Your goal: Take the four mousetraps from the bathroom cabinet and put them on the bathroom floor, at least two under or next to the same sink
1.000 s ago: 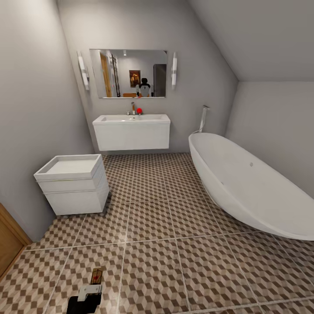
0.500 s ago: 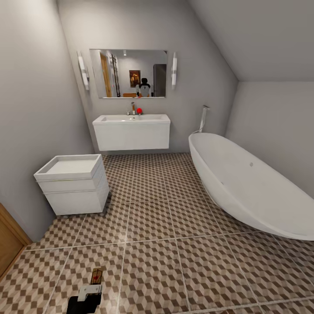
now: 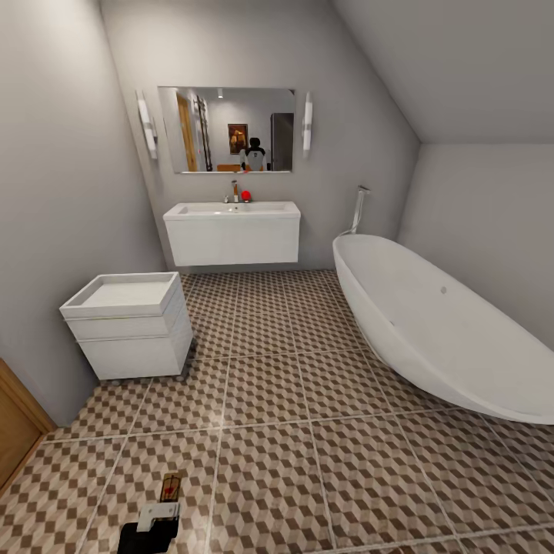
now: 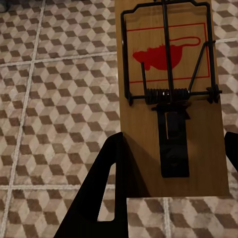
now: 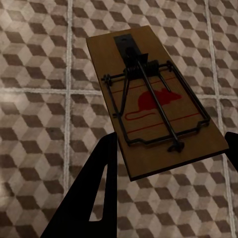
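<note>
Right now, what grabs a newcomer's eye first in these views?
The white oval bathtub along the right wall, and the cube-patterned bathroom floor all around it. Each wrist view shows a mousetrap with a red mouse print held between dark fingers: the left mousetrap and the right mousetrap. At the far wall, the white sink hangs under a mirror.

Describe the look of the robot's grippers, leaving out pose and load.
In the head view, the left gripper has a white rectangular block over a black body. In the wrist views, left gripper and right gripper have flat matte black angular fingers, one with a triangular cutout. No cables or markings show.
</note>
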Robot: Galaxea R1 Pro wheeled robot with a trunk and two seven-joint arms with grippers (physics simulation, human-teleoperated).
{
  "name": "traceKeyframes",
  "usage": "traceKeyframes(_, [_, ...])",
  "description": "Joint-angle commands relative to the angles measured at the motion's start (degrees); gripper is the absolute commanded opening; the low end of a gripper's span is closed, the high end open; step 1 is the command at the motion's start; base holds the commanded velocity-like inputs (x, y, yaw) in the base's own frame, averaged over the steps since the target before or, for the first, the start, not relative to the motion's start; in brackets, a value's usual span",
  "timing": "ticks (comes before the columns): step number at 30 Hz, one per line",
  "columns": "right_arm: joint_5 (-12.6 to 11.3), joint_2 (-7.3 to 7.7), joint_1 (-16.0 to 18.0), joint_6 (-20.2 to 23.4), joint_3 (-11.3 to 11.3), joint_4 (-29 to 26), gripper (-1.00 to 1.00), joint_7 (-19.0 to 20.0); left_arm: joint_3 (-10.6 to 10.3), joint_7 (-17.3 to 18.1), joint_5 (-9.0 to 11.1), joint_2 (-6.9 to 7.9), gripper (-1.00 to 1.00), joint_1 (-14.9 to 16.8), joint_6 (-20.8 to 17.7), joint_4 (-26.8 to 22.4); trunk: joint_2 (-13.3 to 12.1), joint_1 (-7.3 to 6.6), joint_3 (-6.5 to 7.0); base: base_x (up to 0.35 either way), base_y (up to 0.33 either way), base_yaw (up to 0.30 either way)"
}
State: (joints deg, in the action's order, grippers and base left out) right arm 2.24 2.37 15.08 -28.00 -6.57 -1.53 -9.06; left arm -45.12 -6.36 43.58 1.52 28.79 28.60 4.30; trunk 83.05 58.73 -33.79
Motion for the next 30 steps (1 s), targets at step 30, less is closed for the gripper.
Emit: traceKeyframes(30, [0.14, -1.41, 0.03, -0.03, -0.46, 0.12, -1.0, -0.44, -0.32, -0.51, -0.34, -0.03, -1.0, 0.04, -0.75, 0.1, 0.03, 0.0, -0.05, 0.0, 0.0, 0.0])
